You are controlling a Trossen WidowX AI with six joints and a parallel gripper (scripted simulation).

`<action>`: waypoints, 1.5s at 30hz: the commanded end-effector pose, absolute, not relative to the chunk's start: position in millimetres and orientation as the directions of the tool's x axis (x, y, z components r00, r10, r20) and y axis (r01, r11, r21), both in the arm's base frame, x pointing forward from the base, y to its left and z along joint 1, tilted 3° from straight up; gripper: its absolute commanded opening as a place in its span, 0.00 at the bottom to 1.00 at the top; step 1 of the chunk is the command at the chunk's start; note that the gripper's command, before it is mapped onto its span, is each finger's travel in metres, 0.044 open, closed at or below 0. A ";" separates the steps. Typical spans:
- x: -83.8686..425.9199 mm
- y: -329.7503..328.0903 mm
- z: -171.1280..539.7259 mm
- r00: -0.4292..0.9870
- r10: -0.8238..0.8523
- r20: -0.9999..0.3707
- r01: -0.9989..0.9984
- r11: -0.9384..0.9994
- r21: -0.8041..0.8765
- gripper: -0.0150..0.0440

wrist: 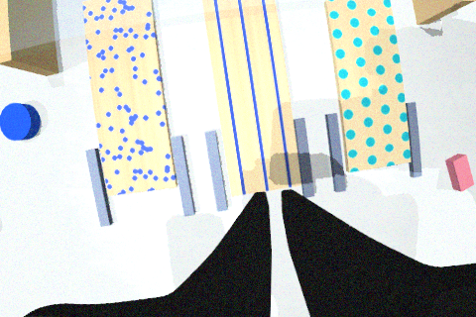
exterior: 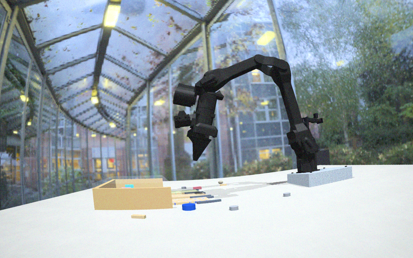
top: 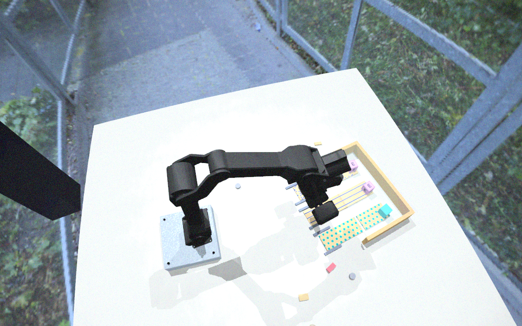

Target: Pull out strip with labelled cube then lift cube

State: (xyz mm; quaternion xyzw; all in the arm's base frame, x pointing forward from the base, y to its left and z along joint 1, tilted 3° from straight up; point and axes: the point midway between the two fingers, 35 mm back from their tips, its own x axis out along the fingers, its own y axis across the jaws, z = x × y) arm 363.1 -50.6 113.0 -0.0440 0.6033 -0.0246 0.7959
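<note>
Gripper [wrist: 276,200] is hanging above the near end of the striped strip [wrist: 246,66], fingers nearly closed and gripping nothing; the exterior view is showing it well above the table [exterior: 298,224]. Of 3 strips, only the striped one is running unbroken; the blue-speckled strip [wrist: 129,93] to its left and the cyan-dotted strip [wrist: 371,93] to its right are each lying in 2 pieces. The labelled cube [top: 368,186] is sitting on the striped strip's far end, inside the wooden tray [top: 392,190]. Step in hand: approaching the strip for the pull. Next move is probably calling for descending onto the near end with closed tips pressing down, then dragging nearward, staying between the grey rails [wrist: 217,170].
</note>
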 end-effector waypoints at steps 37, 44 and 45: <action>379.5 -64.5 33.7 0.015 -0.053 -0.999 -0.073 0.996 -0.054 0.25; 378.5 -64.9 22.3 0.015 -0.053 -0.999 -0.073 0.996 -0.054 0.25; 378.4 -65.0 20.7 0.015 -0.053 -0.999 -0.073 0.996 -0.054 0.25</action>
